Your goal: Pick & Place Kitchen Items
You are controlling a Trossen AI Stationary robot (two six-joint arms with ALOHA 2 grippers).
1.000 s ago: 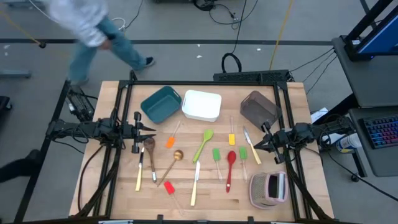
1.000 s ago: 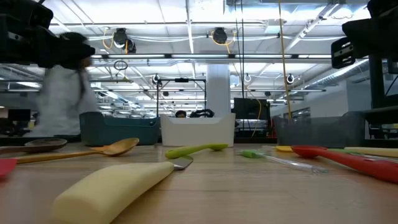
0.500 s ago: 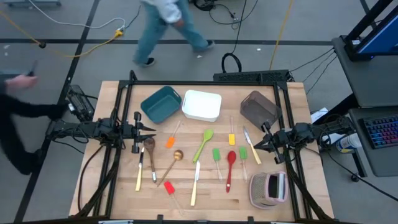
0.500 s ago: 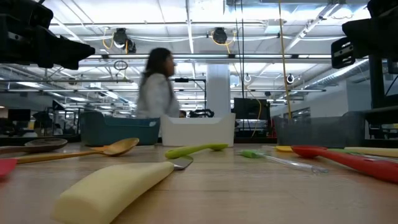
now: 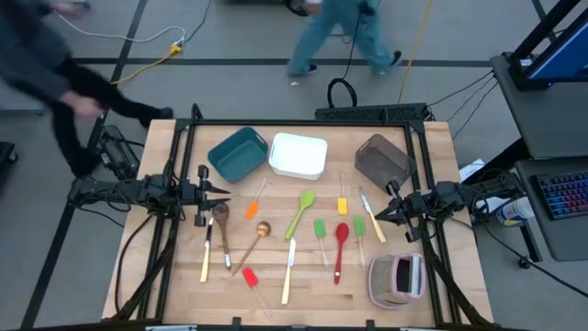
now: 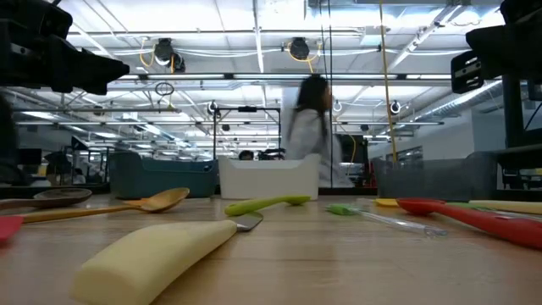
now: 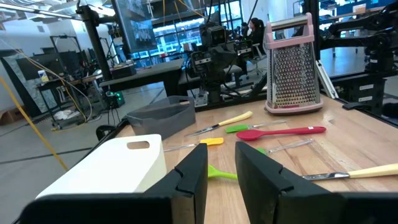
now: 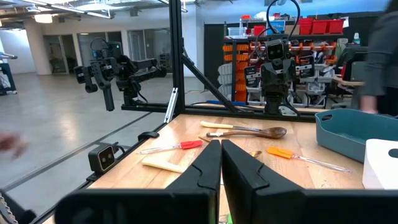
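High view: utensils lie spread across the middle of the wooden table (image 5: 147,276), both arms idle at its sides.
Slim items noted: green spoon (image 5: 300,212) at centre, red spoon (image 5: 340,248) right of it, brass spoon (image 5: 254,242) left of centre, wooden spoon (image 5: 221,230) further left, pale-handled knives (image 5: 288,272) low in the frame, small orange spatula (image 5: 252,208), yellow spatula (image 5: 343,206), green spatulas (image 5: 320,229) and red spatula (image 5: 249,277) on clear sticks. None sits in the teal bin (image 5: 237,153), white bin (image 5: 298,155) or brown bin (image 5: 382,157) along the upper part. Left gripper (image 5: 223,191), at left of the frame, has fingers slightly parted, holding nothing. Right gripper (image 5: 374,216), at right, is fully closed and empty. Pink grater (image 5: 397,279) lies lower right.
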